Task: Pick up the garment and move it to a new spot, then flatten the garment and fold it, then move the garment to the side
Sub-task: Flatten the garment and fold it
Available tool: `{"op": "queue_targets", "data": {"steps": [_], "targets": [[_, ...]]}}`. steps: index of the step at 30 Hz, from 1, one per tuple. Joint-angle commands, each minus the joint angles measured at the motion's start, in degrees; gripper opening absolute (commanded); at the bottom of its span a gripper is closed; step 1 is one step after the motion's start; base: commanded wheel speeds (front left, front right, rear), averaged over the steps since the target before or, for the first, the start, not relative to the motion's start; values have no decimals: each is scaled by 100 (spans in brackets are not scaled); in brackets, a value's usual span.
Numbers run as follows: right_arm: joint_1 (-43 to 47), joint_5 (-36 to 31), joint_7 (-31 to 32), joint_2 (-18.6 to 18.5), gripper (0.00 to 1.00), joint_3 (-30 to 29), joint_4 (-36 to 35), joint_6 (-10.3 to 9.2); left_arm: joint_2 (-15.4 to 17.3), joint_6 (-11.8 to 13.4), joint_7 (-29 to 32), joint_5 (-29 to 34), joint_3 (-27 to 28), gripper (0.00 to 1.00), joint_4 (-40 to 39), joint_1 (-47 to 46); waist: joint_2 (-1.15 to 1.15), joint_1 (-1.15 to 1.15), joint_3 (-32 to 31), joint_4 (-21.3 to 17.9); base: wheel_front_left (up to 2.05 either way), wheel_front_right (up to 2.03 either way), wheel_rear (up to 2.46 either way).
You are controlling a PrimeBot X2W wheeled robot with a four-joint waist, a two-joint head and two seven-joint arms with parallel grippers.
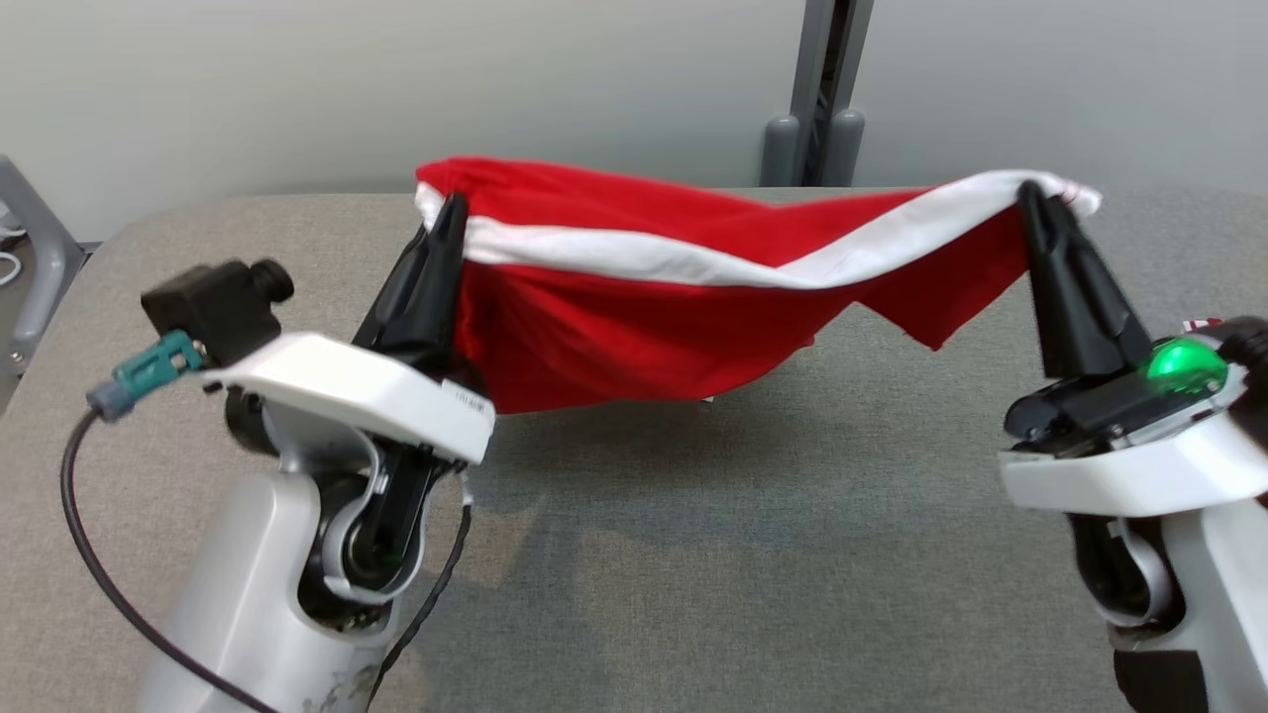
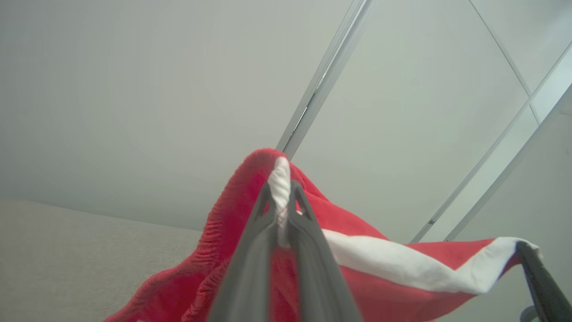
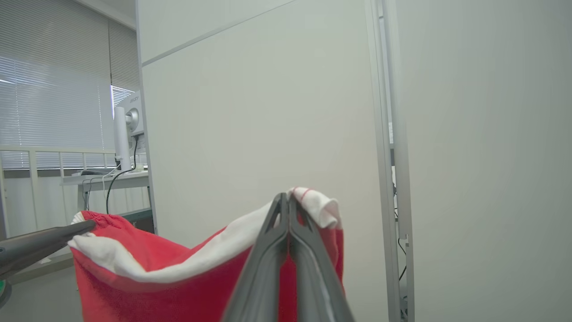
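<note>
The garment [image 1: 634,327] is red cloth with a white band along its top edge, and it hangs stretched between my two grippers above the grey table [image 1: 693,555]. My left gripper [image 1: 454,203] is shut on its left end, where white trim is pinched between the fingers [image 2: 280,188]. My right gripper [image 1: 1030,190] is shut on the right end, clamping a white tip with thin red stripes [image 3: 286,199]. The middle sags. Whether its lower edge touches the table I cannot tell. Any print on the garment is hidden.
A pale wall runs behind the table, with a grey post [image 1: 822,89] at the back middle. A grey metal frame [image 1: 30,248] stands off the table's left edge. The right wrist view shows a desk with a monitor [image 3: 127,129] far left.
</note>
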Motion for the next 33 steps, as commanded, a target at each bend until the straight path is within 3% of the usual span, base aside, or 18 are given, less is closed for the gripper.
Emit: {"op": "queue_targets", "data": {"steps": [1, 5, 13, 18, 23, 27, 33], "targets": [[-59, -61, -4, 21, 0, -88, -78, -3, -61, 55, 90, -149, 63, 0, -73, -129, 0, 0, -8, -22, 0, 0, 0], [-255, -300, 64, 76, 0, -376, -220, -3, -359, 436, 570, -980, 352, 0, -260, -496, 0, 0, -5, -90, 0, 0, 0], [-973, -673, 719, 63, 0, -704, -275, -3, -539, 2045, 814, -2348, 692, 0, -284, -1560, 0, 0, 254, -250, 0, 0, 0], [-1784, -756, 1164, -103, 0, -706, -74, -3, -543, 2651, 817, -2786, 442, 0, 192, -2421, 0, 0, 742, -334, 0, 0, 0], [-3150, -478, 1478, -310, 0, -427, 491, -3, -513, 2741, 868, -2580, 246, 0, 1124, -3730, 0, 0, 1520, -506, 0, 0, 0], [-4459, -423, 1265, -454, 0, -13, 1311, -3, -453, 2521, 713, -2372, 284, 0, 2025, -4952, 0, 0, 2097, -676, 0, 0, 0], [-6036, -695, 320, -399, 0, 52, 2654, -4, -480, 1694, 102, -2276, 482, 0, 3247, -6507, 0, 0, 2750, -814, 0, 0, 0]]}}
